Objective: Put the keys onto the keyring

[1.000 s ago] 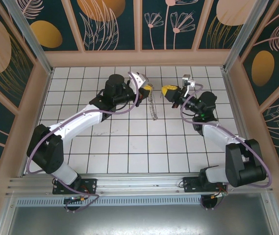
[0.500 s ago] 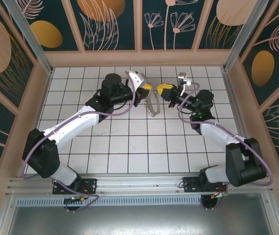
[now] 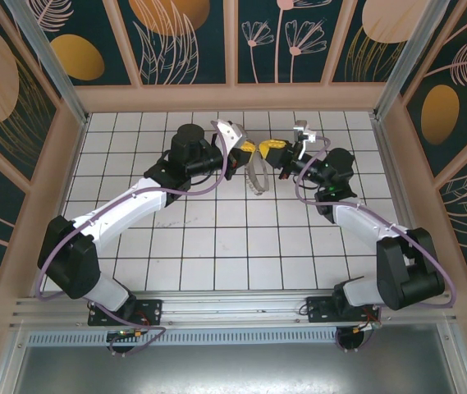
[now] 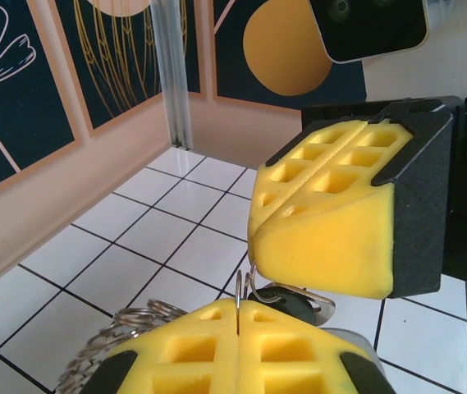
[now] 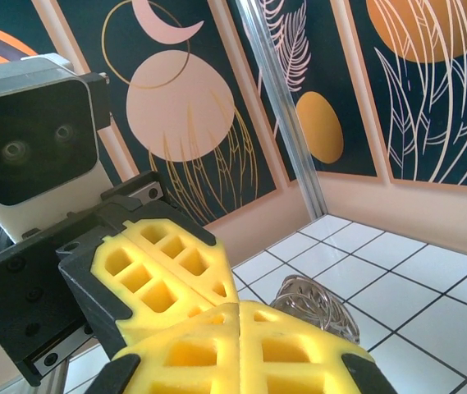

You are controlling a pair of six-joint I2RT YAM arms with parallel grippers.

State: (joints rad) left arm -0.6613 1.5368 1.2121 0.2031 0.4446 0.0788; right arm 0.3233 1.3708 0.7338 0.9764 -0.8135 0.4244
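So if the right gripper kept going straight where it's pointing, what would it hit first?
Probably the left gripper, ahead, tips nearly touching; the keyring at its tips could come first, depth unclear.

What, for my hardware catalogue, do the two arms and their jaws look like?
Left arm and right arm: white link shells, black joint housings, a purple cable looping along each. Jaws are black-backed, with yellow pads moulded in a grid of square pockets. Each wrist carries a pale-cased, dark-faced camera.

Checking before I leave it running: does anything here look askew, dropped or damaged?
Nothing looks damaged or dropped. The keyring hangs bunched below the left tool, which is shut on its thin wire; the right tool, shut, meets it tip to tip, a dark key between them.
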